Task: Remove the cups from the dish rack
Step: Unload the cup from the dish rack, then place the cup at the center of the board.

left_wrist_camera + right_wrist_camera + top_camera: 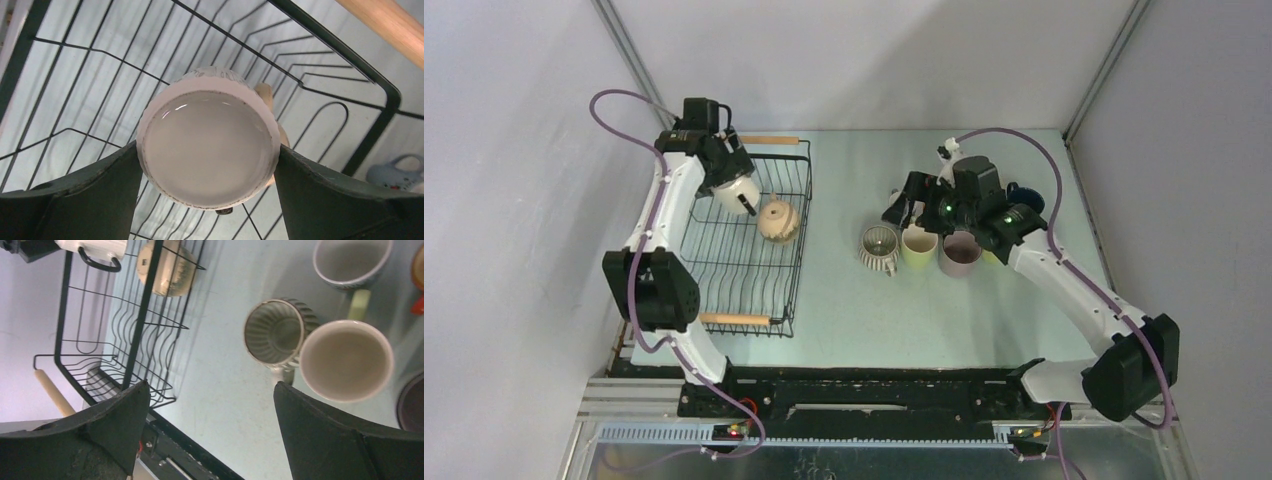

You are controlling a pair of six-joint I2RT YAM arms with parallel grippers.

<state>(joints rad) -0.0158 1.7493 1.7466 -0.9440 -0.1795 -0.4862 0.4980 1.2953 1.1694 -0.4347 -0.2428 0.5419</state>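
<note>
My left gripper (727, 176) is shut on a white mug (740, 194) and holds it above the far end of the black wire dish rack (724, 262). In the left wrist view the mug's base (207, 145) sits between both fingers (90, 190). A tan teapot (778, 220) lies in the rack beside it. My right gripper (902, 207) is open and empty above the table. Below it stand a ribbed cream cup (879, 247), a yellow-green cup (918, 243) and a pale cup (961, 253). A dark blue cup (1024, 194) is partly hidden behind the right arm.
The rack has wooden rod handles at the far end (769, 140) and near end (734, 319). The right wrist view shows the ribbed cup (275, 332), the yellow-green cup (346, 360), a grey-blue cup (352, 260) and the rack (115, 340). Grey walls enclose the table.
</note>
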